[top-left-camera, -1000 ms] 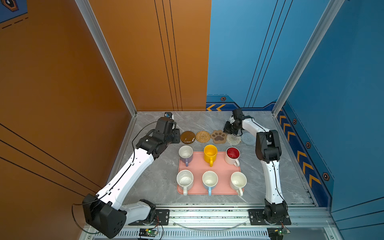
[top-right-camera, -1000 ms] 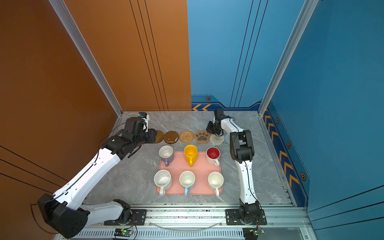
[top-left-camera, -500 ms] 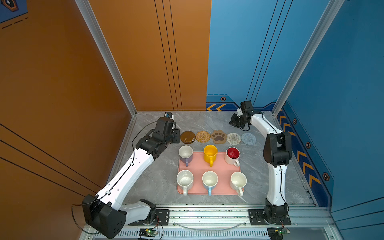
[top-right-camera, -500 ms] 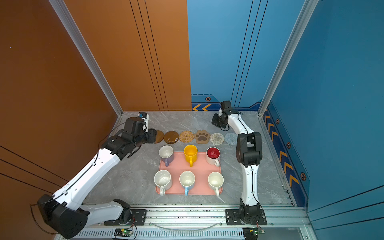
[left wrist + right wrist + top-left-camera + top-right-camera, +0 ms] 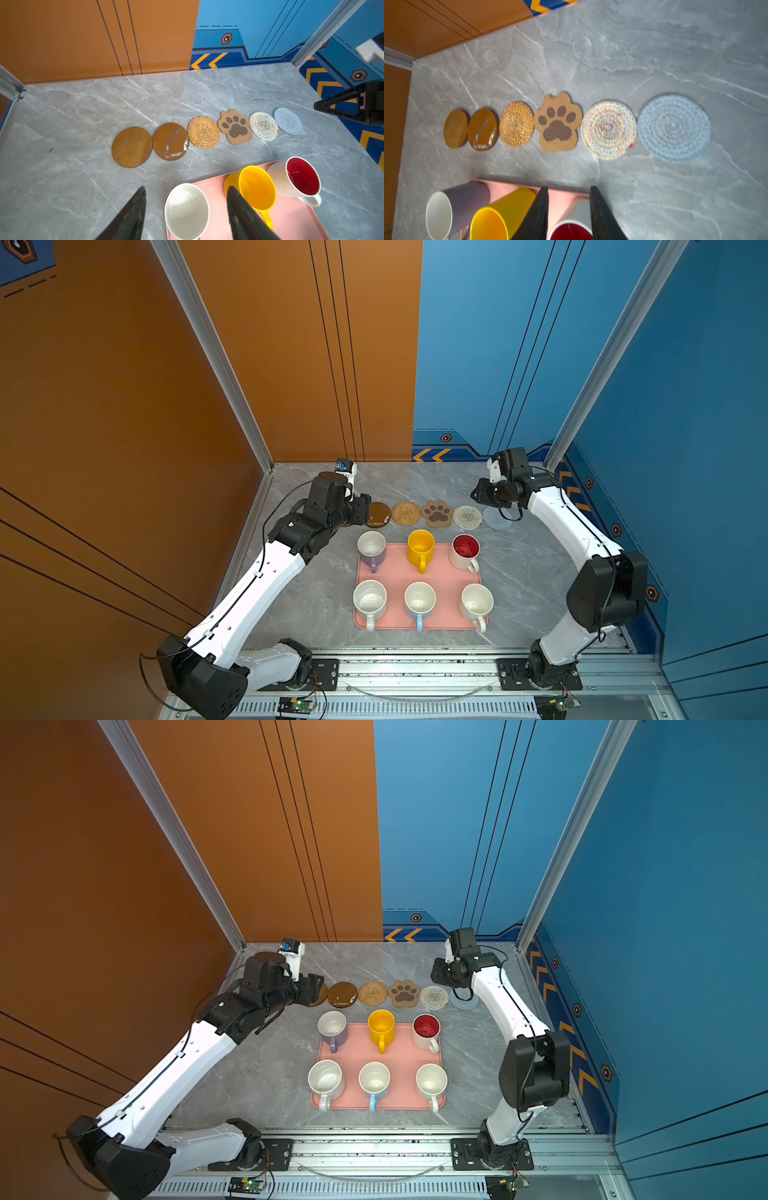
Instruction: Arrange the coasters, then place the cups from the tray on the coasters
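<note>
left arm (image 5: 266, 576) outstretched | left fingers (image 5: 131, 218) wide | right arm (image 5: 561, 522) raised | right fingers (image 5: 538, 214) parted

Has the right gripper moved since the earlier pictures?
Yes. In a top view, the right gripper overlapped the white coaster a second ago; now it sits clear of that coaster, higher and farther right.

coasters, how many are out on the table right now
6, in one row beyond the tray: plain brown disc, scuffed brown disc, tan rattan round, paw-shaped coaster, white woven round, pale-blue woven round. None seems hidden in the left wrist view.
</note>
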### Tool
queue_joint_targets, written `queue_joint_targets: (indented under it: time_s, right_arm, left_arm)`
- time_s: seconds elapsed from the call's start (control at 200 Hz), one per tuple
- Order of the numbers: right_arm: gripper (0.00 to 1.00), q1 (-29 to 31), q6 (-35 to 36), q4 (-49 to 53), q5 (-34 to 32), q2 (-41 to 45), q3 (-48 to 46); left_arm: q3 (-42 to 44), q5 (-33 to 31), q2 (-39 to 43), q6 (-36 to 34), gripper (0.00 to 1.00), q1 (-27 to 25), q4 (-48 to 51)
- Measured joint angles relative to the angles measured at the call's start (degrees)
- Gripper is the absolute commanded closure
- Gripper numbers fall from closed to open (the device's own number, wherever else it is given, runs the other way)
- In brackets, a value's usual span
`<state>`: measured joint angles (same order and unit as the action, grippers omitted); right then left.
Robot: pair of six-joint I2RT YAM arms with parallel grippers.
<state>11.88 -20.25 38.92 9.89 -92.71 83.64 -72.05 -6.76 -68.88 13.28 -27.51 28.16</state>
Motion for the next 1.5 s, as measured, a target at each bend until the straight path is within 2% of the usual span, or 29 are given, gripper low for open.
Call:
queue_joint_targets:
  time_s: [0.26,0.431,0.596,0.846,1.056,1.071,1.096,1.322,1.502]
  right_arm:
    - [0.43,4.0,2.2,1.5,-6.4,21.8,-14.3]
    - [0.4,7.5,2.4,1.6,-8.7,33.5,-21.3]
    - [0.36,9.9,2.3,1.6,-9.3,39.6,-27.1]
    - [0.33,10.8,0.6,2.8,-10.7,43.2,-32.5]
    - [0.28,11.4,-0.8,3.6,-11.3,43.3,-32.8]
    - [0.28,11.4,-0.9,3.6,-11.3,43.3,-32.9]
    - [0.27,11.4,-1.0,3.6,-11.3,43.4,-33.0]
    - [0.27,11.4,-1.4,3.7,-11.2,43.3,-35.3]
    - [0.26,11.4,-1.6,3.8,-11.2,39.8,-36.8]
  left_arm:
    - [3.7,1.9,5.7,-1.1,0.23,-3.8,-7.6]
    - [8.9,2.3,8.3,-1.1,0.21,-5.9,-10.8]
    - [14.1,0.9,10.1,-1.1,0.2,-8.7,-14.0]
    - [25.2,-1.2,12.1,-1.1,0.18,-11.8,-22.1]
    - [27.2,-3.3,12.7,-1.9,0.15,-11.8,-25.9]
    - [27.4,-3.3,12.7,-2.0,0.1,-11.8,-26.4]
    - [27.8,-3.5,12.9,-2.4,0.09,-11.8,-27.0]
    - [30.7,-5.1,12.8,-3.6,0.03,-11.8,-31.6]
    - [31.0,-5.2,10.8,-4.3,0.0,-11.8,-33.8]
